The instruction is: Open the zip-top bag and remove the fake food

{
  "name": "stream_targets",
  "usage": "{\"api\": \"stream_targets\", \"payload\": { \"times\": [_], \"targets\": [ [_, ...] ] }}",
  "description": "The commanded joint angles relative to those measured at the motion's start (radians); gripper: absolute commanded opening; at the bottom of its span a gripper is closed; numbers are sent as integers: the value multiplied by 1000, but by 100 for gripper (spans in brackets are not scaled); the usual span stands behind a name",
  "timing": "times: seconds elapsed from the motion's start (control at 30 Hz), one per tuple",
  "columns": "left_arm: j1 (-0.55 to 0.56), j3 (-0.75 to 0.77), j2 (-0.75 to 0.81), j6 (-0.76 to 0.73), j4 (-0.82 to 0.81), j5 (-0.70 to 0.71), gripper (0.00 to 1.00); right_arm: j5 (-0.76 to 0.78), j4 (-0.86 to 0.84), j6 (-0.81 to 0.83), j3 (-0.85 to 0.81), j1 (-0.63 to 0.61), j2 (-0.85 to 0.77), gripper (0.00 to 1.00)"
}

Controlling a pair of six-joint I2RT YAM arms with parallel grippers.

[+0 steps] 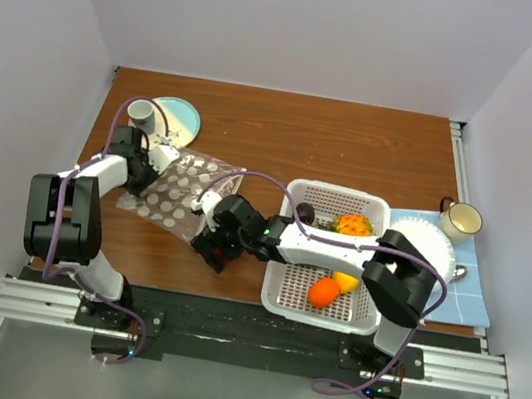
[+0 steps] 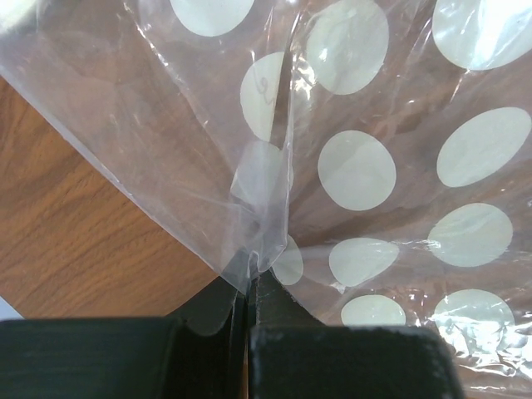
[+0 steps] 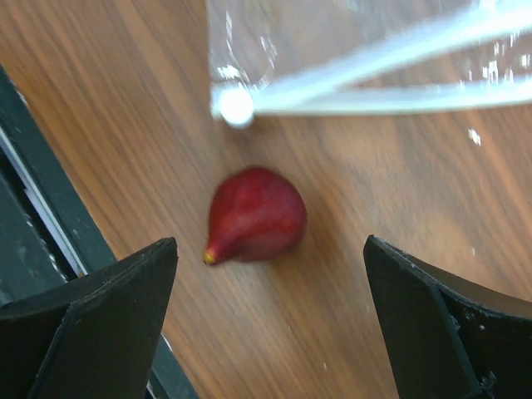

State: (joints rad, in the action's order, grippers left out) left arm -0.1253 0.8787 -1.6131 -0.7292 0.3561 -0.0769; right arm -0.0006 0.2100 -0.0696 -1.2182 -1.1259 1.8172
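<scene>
The clear zip-top bag (image 1: 177,196) with white dots lies flat on the wooden table, left of the basket. My left gripper (image 1: 163,158) is shut on a fold of its plastic (image 2: 266,191), fingers (image 2: 283,307) pressed together at the bag's far left edge. My right gripper (image 1: 210,248) is open just above the table at the bag's near corner. A dark red fig-like piece (image 3: 253,214) lies on the wood between its fingers (image 3: 125,291), untouched, just below the bag's zip edge (image 3: 374,91). An orange (image 1: 323,292), a lemon (image 1: 345,281) and other pieces sit in the white basket (image 1: 277,292).
A pale plate (image 1: 179,125) with a cup (image 1: 142,114) stands at the back left. A white plate (image 1: 437,249) on a blue cloth and a mug (image 1: 460,220) are right of the basket. The black rail (image 3: 41,216) runs close beside the fig.
</scene>
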Motion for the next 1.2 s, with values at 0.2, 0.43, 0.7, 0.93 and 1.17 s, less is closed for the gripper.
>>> {"api": "stream_targets", "payload": {
  "times": [0.2,0.43,0.7,0.93,1.17],
  "targets": [
    [-13,32,19,-25,-2,-27,0,-10,-60,34,-106,-8,128,99],
    [-16,31,32,-38,1,-35,0,-1,-95,22,-58,-6,148,99],
    [-17,19,45,-44,-3,-35,0,-1,-103,14,-47,-6,137,43],
    [-16,31,33,-33,4,-50,0,168,-49,48,-12,6,-41,11],
    [-16,81,54,11,73,-161,0,296,-34,-12,91,89,-321,10]
  ]
}}
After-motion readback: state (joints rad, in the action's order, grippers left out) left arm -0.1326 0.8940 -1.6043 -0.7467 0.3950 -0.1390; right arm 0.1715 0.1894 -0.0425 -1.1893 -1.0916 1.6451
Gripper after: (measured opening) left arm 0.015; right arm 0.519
